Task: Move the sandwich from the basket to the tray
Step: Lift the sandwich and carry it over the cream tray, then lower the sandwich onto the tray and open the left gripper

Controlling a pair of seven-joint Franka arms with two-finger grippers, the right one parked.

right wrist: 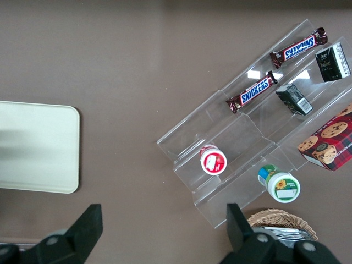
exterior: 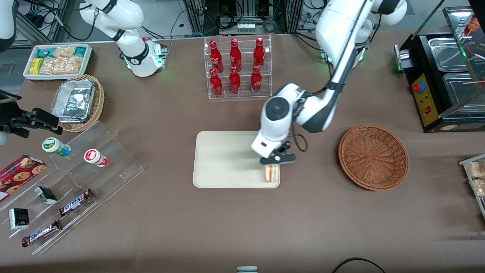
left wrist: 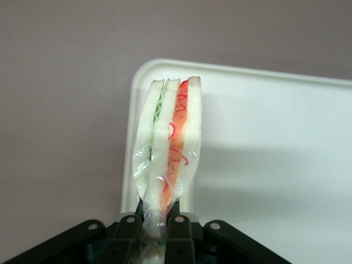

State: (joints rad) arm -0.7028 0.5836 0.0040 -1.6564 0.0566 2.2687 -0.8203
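While poised over the tray (exterior: 219,159), pinched the sandwich (exterior: 271,173) in the end effector (exterior: 273,163) above its corner nearest the basket (exterior: 373,157); judged light, soft, crushable, best gripped across the bread faces.

"SNICKERS" reads on two chocolate bars (right wrist: 252,91) (right wrist: 298,48) lying on the clear stepped display stand (right wrist: 236,137).

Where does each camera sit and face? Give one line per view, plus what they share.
Front view: high above the table, looking down; working arm and end effector over the tray, basket beside.
Left wrist view: on the working arm, facing the sandwich its end effector clamps.
Right wrist view: parked arm, facing snack shelves.
Shared: the tray appears in all three.
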